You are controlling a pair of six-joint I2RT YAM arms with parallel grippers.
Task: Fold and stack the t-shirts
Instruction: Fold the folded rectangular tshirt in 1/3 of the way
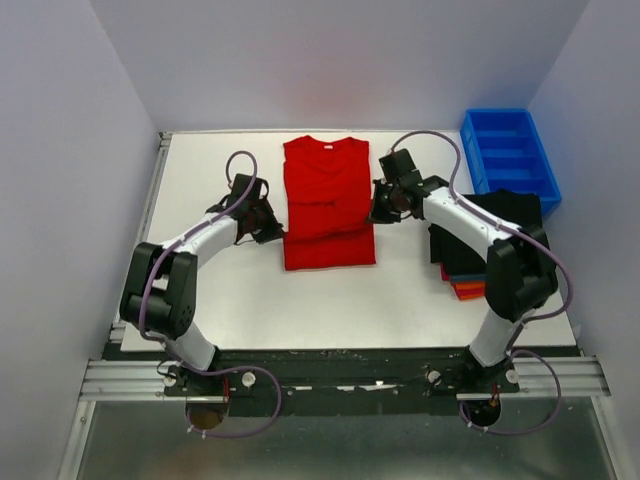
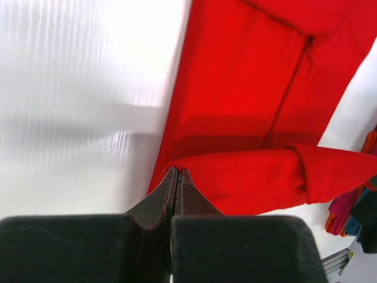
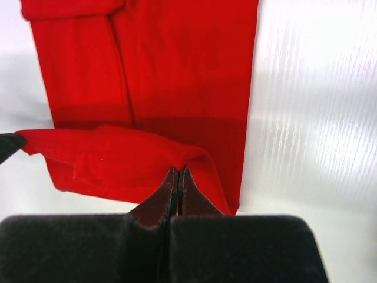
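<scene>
Left end effector (image 2: 178,172) and right end effector (image 3: 178,171) are both pinching shut on a raised fold of the red t-shirt (image 1: 325,195), which is lying centre on the desk (image 1: 230,290). The folded t-shirts (image 1: 520,208) are sitting stacked at the right, near the blue bin (image 1: 510,150).

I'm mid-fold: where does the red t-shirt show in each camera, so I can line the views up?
Top external: red t-shirt in the middle of the table.
Left wrist: fills the upper right; its hem is pinched in the left gripper.
Right wrist: fills the upper left; hem pinched in the right gripper.
Shared landmark: that raised hem.
</scene>
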